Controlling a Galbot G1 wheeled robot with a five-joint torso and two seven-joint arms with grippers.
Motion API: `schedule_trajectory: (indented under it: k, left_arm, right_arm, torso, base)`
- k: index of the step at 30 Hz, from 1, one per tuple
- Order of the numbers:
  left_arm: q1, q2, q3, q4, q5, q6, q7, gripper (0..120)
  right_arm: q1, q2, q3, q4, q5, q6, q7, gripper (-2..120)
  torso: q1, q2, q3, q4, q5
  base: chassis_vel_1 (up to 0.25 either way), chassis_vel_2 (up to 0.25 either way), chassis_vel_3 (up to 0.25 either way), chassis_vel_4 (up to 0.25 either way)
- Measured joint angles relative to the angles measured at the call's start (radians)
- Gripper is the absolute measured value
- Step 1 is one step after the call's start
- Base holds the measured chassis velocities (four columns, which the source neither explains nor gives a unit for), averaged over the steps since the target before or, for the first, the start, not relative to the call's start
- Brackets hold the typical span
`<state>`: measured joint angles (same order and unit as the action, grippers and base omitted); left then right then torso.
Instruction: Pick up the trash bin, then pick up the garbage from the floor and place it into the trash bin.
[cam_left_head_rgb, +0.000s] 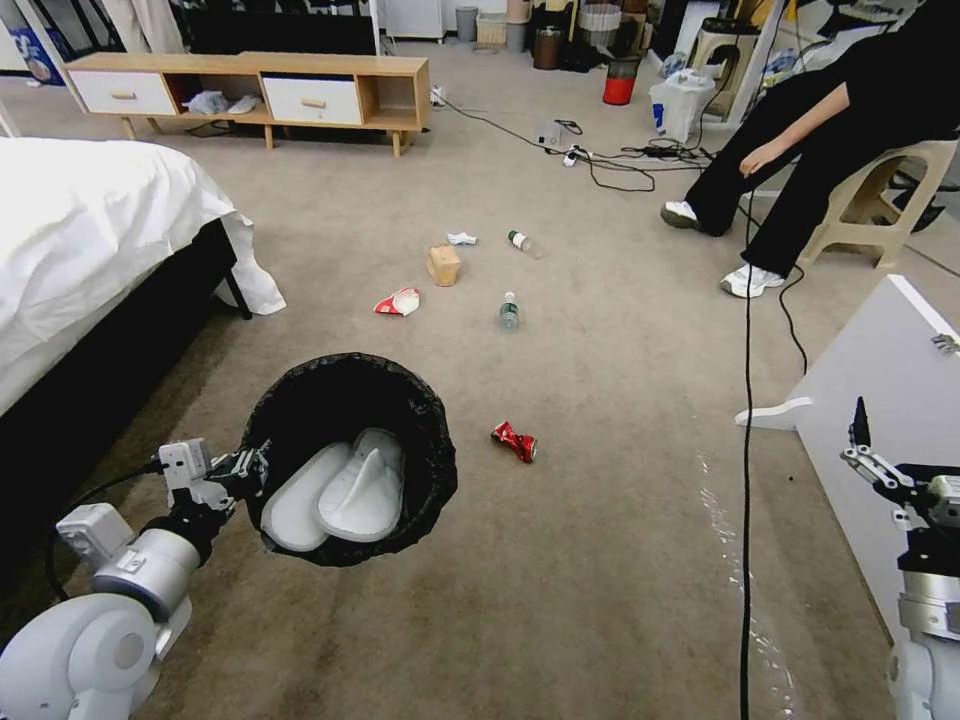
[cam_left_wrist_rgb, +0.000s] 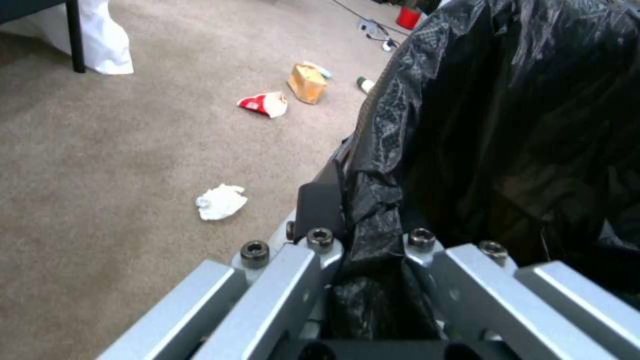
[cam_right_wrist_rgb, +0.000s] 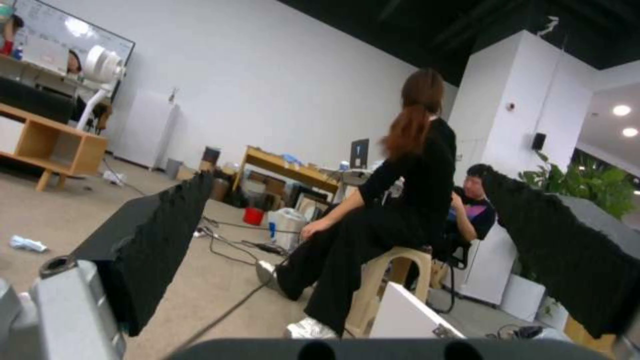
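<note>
**Bin held up off the carpet, litter spread ahead**

The left hand (cam_left_head_rgb: 243, 468) is clamped on the left rim of the trash bin (cam_left_head_rgb: 430, 440), its fingers (cam_left_wrist_rgb: 320, 207) pinching the black liner, and holds the bin above the carpet at the robot's left front. Inside the bin lie two flat white slippers (cam_left_head_rgb: 340, 495).

The right hand (cam_left_head_rgb: 862, 440) is raised at the far right beside a white board (cam_left_head_rgb: 890, 370), fingers (cam_right_wrist_rgb: 150, 240) spread apart and holding nothing.

On the floor just right of the bin lies a crushed red can (cam_left_head_rgb: 514, 441). Farther ahead lie a red-white paper cup (cam_left_head_rgb: 398, 302), a brown paper bag (cam_left_head_rgb: 443, 265), a white tissue (cam_left_head_rgb: 461, 238) and two clear bottles, one nearer (cam_left_head_rgb: 509, 311), one farther (cam_left_head_rgb: 521, 242). The left wrist view shows another white tissue (cam_left_wrist_rgb: 221, 201) on the carpet beside the bin. A bed (cam_left_head_rgb: 90, 230) stands at the left.
</note>
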<state>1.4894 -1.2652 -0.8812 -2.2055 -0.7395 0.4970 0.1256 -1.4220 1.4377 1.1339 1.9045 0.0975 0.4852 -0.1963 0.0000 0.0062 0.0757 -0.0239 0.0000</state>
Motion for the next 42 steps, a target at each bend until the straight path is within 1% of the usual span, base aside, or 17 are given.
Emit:
schedule_trajectory:
  k: [42]
  left_arm:
    - [0.0,-0.008,-0.002,0.006,0.0,-0.005,0.002,4]
  right_arm:
    - [0.007,0.008,-0.01,0.0,0.002,0.003,-0.011,100]
  torso:
    - [0.0,0.0,0.0,0.0,0.0]
  base:
    - [-0.074,0.075,0.075,-0.077]
